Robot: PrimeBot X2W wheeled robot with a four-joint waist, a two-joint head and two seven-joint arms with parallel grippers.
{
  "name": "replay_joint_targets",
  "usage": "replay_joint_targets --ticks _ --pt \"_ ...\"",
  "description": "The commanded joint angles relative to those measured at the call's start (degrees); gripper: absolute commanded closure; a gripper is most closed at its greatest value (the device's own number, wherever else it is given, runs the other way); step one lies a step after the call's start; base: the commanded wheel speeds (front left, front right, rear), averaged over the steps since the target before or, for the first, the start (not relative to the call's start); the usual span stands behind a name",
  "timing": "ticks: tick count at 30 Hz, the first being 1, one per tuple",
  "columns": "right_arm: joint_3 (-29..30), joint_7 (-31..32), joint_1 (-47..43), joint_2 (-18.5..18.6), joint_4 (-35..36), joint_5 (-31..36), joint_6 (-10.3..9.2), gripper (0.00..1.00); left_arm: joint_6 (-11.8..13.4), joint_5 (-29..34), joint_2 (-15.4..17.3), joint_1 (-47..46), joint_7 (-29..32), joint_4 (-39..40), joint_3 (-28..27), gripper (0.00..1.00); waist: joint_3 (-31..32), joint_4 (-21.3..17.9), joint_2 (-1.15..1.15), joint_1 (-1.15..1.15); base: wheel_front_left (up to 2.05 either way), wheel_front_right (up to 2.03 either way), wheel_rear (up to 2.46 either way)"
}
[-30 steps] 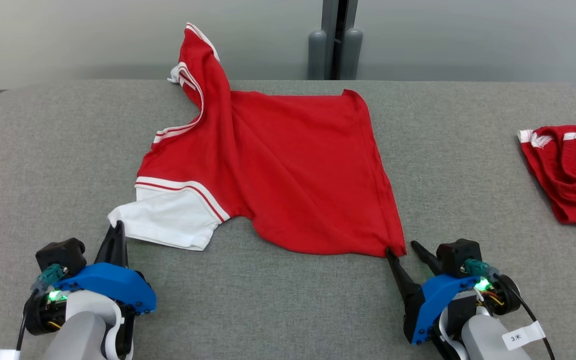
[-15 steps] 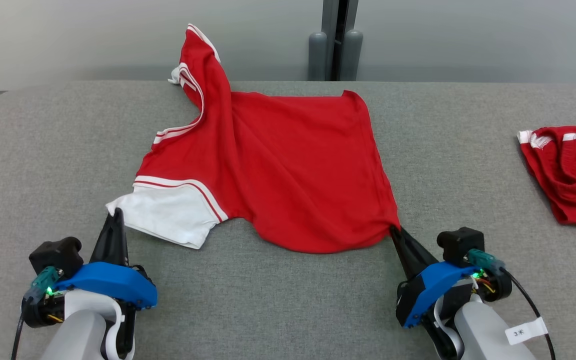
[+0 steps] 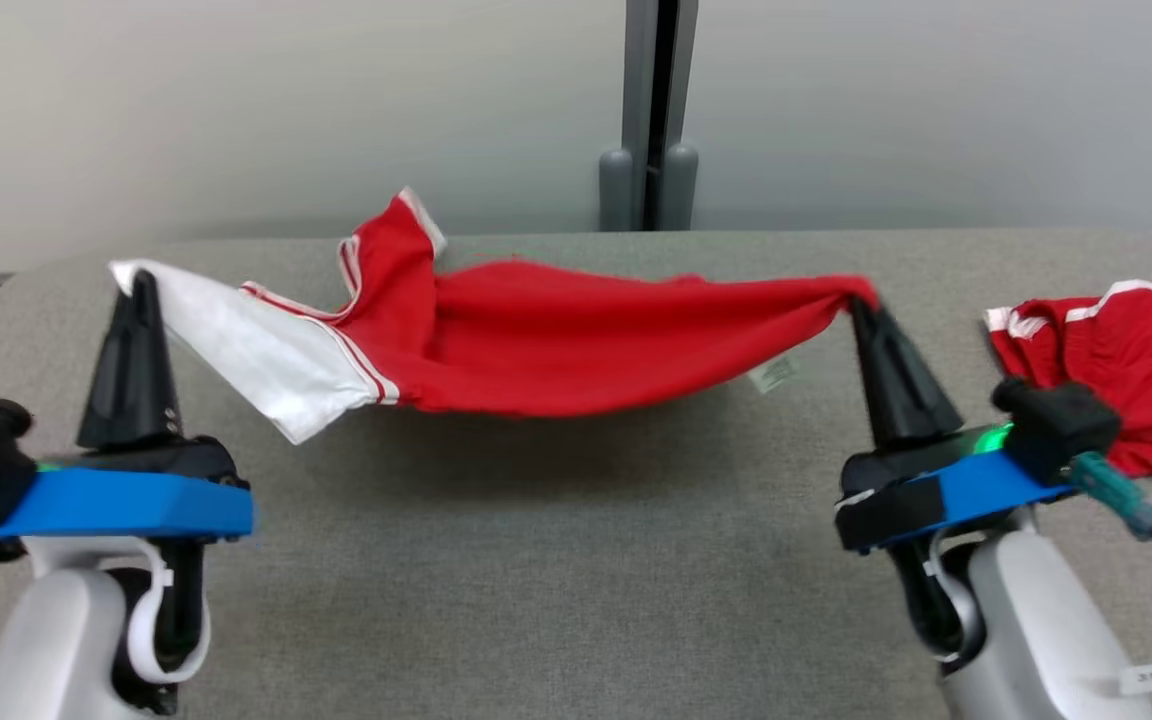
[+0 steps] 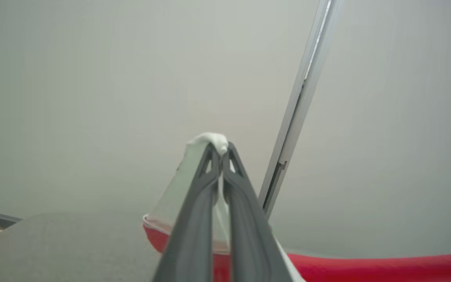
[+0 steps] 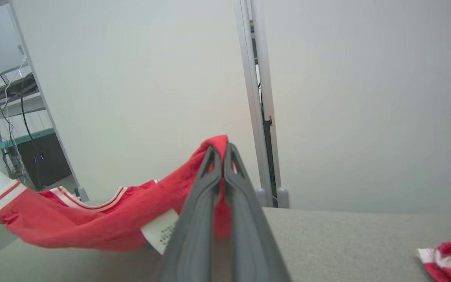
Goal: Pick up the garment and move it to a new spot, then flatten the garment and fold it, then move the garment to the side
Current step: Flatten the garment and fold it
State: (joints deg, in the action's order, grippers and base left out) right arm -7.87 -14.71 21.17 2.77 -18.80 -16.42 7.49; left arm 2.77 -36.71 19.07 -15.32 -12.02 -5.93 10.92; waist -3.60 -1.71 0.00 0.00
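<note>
Left hand [image 3: 142, 285]: clenched on the red garment's [image 3: 556, 350] white sleeve corner.
Right hand [image 3: 858, 308]: clenched on its red hem corner.
Garment: slung between both hands, sagging above the grey surface [image 3: 536, 560].

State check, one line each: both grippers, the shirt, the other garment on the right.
Left gripper: shut, pinching the tip of the white sleeve.
Right gripper: shut, pinching a red corner of the shirt.
Red shirt: lifted and slung between the two grippers, sagging in the middle.
Second red garment: crumpled on the table, not held.
</note>
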Motion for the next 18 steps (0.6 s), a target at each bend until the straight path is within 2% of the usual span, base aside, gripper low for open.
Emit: replay_joint_targets --ticks 1,4,11,14,18 --pt "1.1 -0.3 -1.0 0.2 2.3 0.7 0.01 1.00 0.6 -0.2 0.6 0.8 0.8 3.0 -0.6 1.00 1.3 -0.9 0.00 0.00 0.00 0.00 0.00" --pt "4.2 0.9 -1.8 0.2 10.1 1.9 0.01 1.00 1.4 -3.4 1.5 1.0 3.9 12.6 -2.7 1.00 2.7 -1.6 0.00 0.00 0.00 0.00 0.00" --pt "10.8 8.2 -1.1 0.2 30.3 6.4 0.01 1.00 4.8 -3.2 7.8 -4.9 12.7 31.5 -6.4 1.00 3.5 -2.8 0.00 0.00 0.00 0.00 0.00" --pt "13.3 12.0 -0.3 0.2 37.0 7.8 0.01 1.00 5.3 -3.4 10.1 -9.1 16.8 35.3 -6.7 1.00 2.5 -3.1 0.00 0.00 0.00 0.00 0.00" --pt "15.7 16.5 1.2 0.2 40.3 8.4 0.01 1.00 5.2 -1.6 12.1 -14.8 20.2 34.1 -5.0 1.00 -0.1 -3.2 0.00 0.00 0.00 0.00 0.00"
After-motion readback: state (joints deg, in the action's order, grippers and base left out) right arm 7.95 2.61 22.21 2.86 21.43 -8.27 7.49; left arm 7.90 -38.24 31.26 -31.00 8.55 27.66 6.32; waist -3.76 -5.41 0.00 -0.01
